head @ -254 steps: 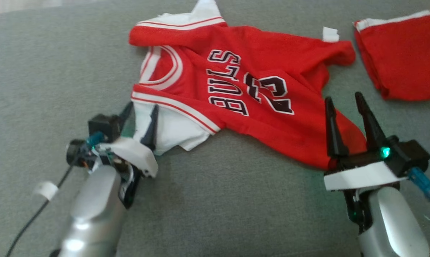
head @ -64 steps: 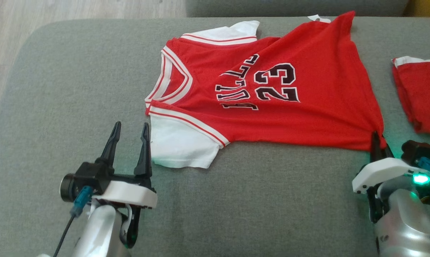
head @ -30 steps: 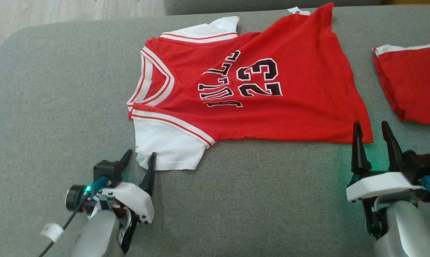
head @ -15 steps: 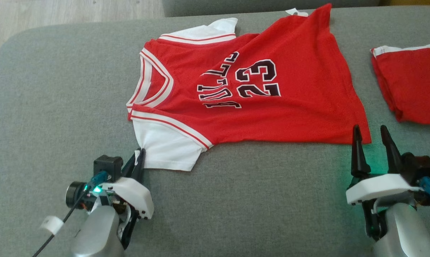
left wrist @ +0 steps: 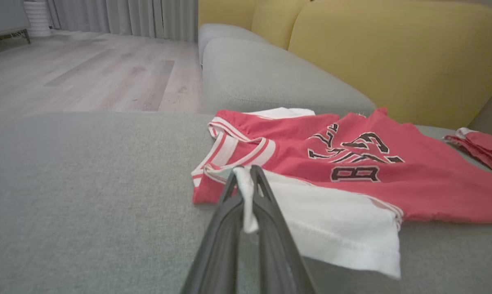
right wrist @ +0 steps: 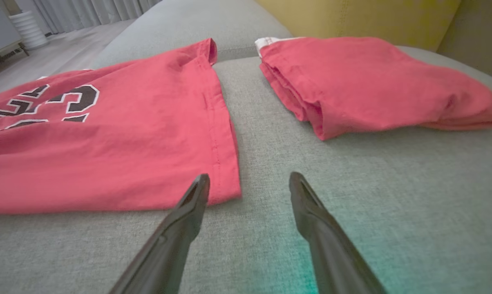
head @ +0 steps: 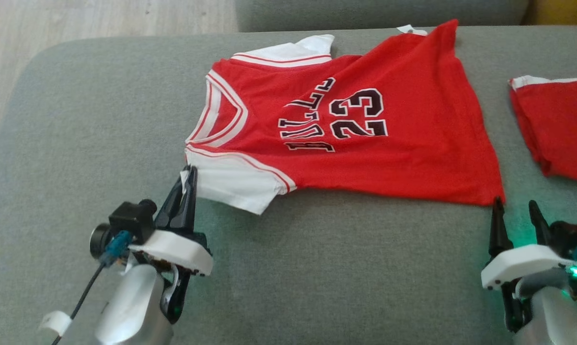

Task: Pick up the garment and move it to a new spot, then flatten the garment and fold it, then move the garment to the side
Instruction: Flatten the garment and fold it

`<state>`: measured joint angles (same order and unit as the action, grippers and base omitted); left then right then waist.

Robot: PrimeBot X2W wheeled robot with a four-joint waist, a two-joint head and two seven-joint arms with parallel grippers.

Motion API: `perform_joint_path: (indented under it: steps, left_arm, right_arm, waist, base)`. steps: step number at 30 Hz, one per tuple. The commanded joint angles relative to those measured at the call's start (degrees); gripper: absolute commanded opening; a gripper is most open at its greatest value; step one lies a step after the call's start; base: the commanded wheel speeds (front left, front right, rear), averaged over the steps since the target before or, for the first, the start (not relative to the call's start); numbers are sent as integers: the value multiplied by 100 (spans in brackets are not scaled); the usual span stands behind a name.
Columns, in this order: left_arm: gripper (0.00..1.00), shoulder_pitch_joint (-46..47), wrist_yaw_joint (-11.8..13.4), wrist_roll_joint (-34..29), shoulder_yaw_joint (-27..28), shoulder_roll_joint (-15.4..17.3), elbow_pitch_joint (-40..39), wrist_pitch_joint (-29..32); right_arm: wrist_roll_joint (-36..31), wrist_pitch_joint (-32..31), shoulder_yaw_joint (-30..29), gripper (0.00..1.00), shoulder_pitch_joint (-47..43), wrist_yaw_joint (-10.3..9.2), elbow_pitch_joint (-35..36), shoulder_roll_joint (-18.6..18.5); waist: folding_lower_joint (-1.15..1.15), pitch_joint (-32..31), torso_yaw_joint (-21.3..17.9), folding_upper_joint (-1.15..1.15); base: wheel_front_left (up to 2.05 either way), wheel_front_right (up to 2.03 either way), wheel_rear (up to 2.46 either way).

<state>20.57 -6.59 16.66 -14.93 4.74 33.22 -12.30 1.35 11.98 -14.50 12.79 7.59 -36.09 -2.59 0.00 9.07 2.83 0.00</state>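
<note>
On the grey sofa: a red jersey lies spread front up, its black "BULLS 23" lettering facing the head camera.
Lie of the jersey: neck opening toward the robot's left, hem toward its right, far edge close to the back of the seat.
Left tool: fingers pressed together on the outer corner of the near white sleeve (a strip of white cloth shows pinched between them in the left wrist view); that corner looks drawn up off the seat.
Right tool: fingers spread wide with nothing between them, tips low over the seat just beside the hem's near corner; whether one tip touches the cloth cannot be told.
To the robot's right: a folded red garment with a white edge, apart from the jersey, bare seat between them.
Background: yellow cushions behind the seat, wooden floor beyond its left end.
</note>
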Motion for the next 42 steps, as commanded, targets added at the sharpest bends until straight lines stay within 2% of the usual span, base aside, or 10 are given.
perform_joint_path:
  steps: [1,5,15,16,17,18,23,27,35,42]
  left_arm:
    - [0,82,-8,40,156,100,-208,-88]
    - [0,4,-19,47,89,100,-526,-147]
    - [0,-88,-32,48,-92,113,-867,-173]
    - [0,-92,-29,50,-97,120,-882,-174]
    - [0,-97,-23,52,-100,127,-895,-175]
    - [0,-103,-17,56,-100,136,-905,-175]
    - [0,-117,30,84,-73,200,-953,-159]
    - [0,-59,53,126,-20,262,-1088,-154]
    - [0,639,5,678,257,250,-1785,123]
    - [0,1693,43,1142,647,260,-2592,480]
  right_arm:
    - [-27,14,128,100,235,-10,131,-29]
    - [30,8,97,100,455,-10,-241,-29]
    - [-319,-197,-92,100,884,-10,-1292,-29]
    - [-316,-187,-58,49,919,-10,-1389,-29]
    - [-304,-169,-10,19,953,-10,-1478,-29]
    - [-286,-141,51,0,987,-10,-1554,-29]
    - [34,98,371,0,1172,-10,-1680,-29]
    - [401,244,633,0,1299,-10,-1372,-29]
    - [809,273,1118,0,1637,-10,118,-29]
    - [772,-264,1337,0,2223,-10,1581,-45]
  waist:
    - [0,-1,37,0]
    - [0,20,145,0]
    - [0,96,308,0]
    - [0,100,313,0]
    - [0,99,314,0]
    - [0,95,313,0]
    - [0,6,249,0]
    - [0,-98,175,0]
    - [0,-359,47,0]
    - [0,-648,-52,0]
  base:
    - [0,0,0]
    - [0,0,0]
    - [0,0,0]
    - [0,0,0]
    - [0,0,0]
    - [0,0,0]
    - [0,0,0]
    - [0,0,0]
    - [0,0,0]
    - [0,0,0]
